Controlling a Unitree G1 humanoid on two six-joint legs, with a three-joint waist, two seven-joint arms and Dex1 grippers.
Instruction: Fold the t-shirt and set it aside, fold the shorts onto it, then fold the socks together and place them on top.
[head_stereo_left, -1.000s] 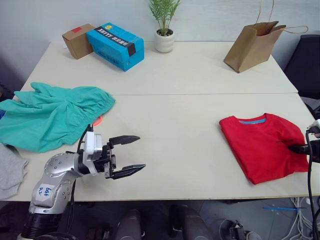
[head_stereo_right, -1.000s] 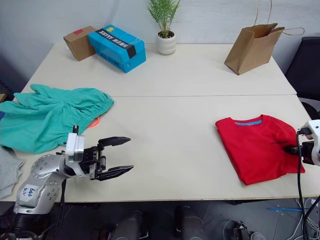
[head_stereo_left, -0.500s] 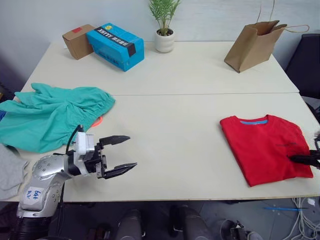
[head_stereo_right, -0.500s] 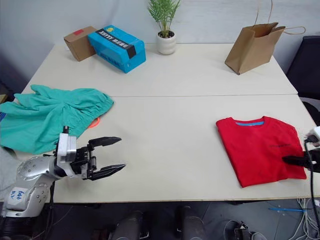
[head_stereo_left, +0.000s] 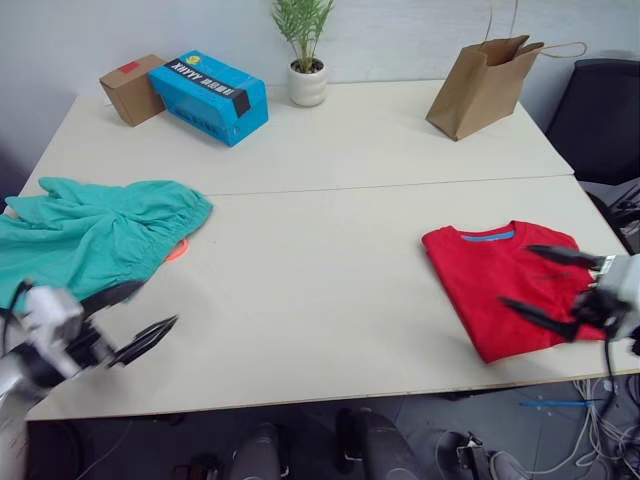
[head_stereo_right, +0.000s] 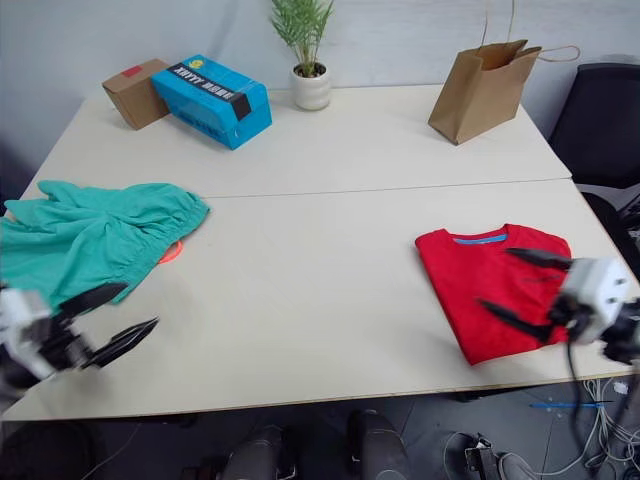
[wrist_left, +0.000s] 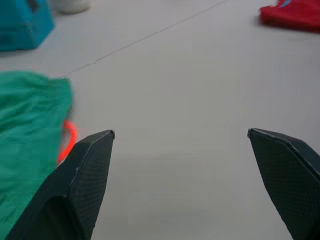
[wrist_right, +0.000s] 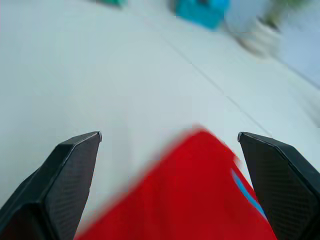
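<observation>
The red t-shirt (head_stereo_left: 490, 285) lies folded near the table's front right edge. My right gripper (head_stereo_left: 516, 275) hovers open over its right half, with nothing between its fingers; the right wrist view shows the red cloth (wrist_right: 200, 200) below the spread jaws. The teal shorts (head_stereo_left: 90, 235) lie crumpled at the left, an orange drawstring (head_stereo_left: 177, 250) peeking out at their edge. My left gripper (head_stereo_left: 158, 303) stands open and empty near the front left edge, just in front of the shorts. The socks are out of view.
Along the back of the table (head_stereo_left: 330, 250) stand a brown cardboard box (head_stereo_left: 128, 88), a blue box (head_stereo_left: 208, 95), a potted plant (head_stereo_left: 306, 60) and a brown paper bag (head_stereo_left: 482, 85). A black chair (head_stereo_left: 600, 120) is at the far right.
My right gripper has opened, letting go of the t-shirt's right edge, and now reaches over the shirt. The left arm has drawn back to the left. The camera view has shifted.
</observation>
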